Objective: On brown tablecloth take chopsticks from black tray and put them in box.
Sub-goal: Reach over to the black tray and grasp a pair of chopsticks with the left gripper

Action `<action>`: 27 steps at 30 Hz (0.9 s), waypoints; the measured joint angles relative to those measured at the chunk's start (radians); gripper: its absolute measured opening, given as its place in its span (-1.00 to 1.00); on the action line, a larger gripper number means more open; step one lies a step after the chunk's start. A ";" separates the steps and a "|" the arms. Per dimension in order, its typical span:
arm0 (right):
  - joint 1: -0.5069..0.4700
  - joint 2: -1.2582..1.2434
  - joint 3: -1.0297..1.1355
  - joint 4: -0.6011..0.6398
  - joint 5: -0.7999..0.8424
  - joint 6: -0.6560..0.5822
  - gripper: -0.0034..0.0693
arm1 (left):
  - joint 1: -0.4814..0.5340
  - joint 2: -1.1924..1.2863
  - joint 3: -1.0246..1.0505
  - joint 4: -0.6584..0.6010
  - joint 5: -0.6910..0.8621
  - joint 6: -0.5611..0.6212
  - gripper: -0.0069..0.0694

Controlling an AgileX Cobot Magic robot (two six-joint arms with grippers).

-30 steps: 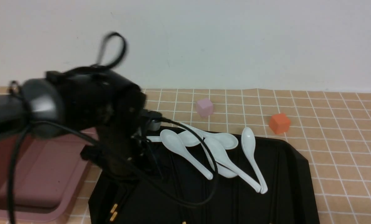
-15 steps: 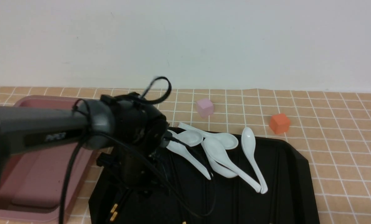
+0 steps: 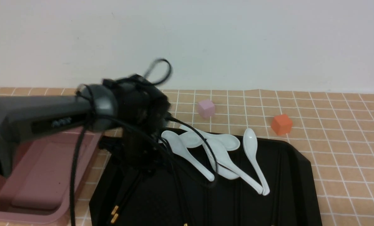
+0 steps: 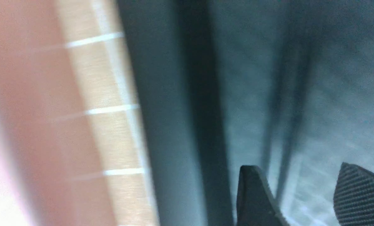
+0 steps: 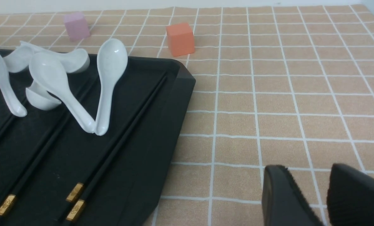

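Landmark is the black tray (image 3: 224,204). The left gripper (image 4: 287,194) is hovering over the tray's left part, fingers standing apart with a gap between them, holding nothing visible. A pair of black chopsticks (image 4: 278,125) is lying in the tray near its left side, showing blurred between and beyond the fingertips; whether a finger is touching them, can't tell. In the front view their gold caps (image 3: 114,214) are pointing to the tray's near-left corner, long axis running from there away toward the far side, slanting a bit right. The left arm is the nearer one, so the coming move is probably turning on lining the fingers up across that axis, one each side of the pair, then lowering.

The box (image 3: 42,179) is sitting just left of the tray. More chopsticks are lying toward the tray's right side, by the white spoons (image 5: 108,75). The right gripper (image 5: 296,194) is hanging right of the tray, fingers parted, gripping nothing visible. Job is likely still needing these chopsticks moved.
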 joint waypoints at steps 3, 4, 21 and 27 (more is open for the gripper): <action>0.000 0.000 0.000 0.000 0.000 0.000 -0.25 | 0.043 0.000 0.000 -0.059 0.008 0.033 0.12; 0.000 0.000 0.000 0.000 0.000 0.000 -0.25 | 0.051 0.000 0.000 -0.073 0.008 0.053 0.12; 0.000 0.000 0.000 0.000 0.000 0.000 -0.25 | 0.059 0.079 -0.014 -0.185 -0.085 0.125 0.12; 0.000 0.000 0.000 0.000 0.000 0.000 -0.25 | 0.059 0.091 -0.027 -0.192 -0.078 0.126 -0.07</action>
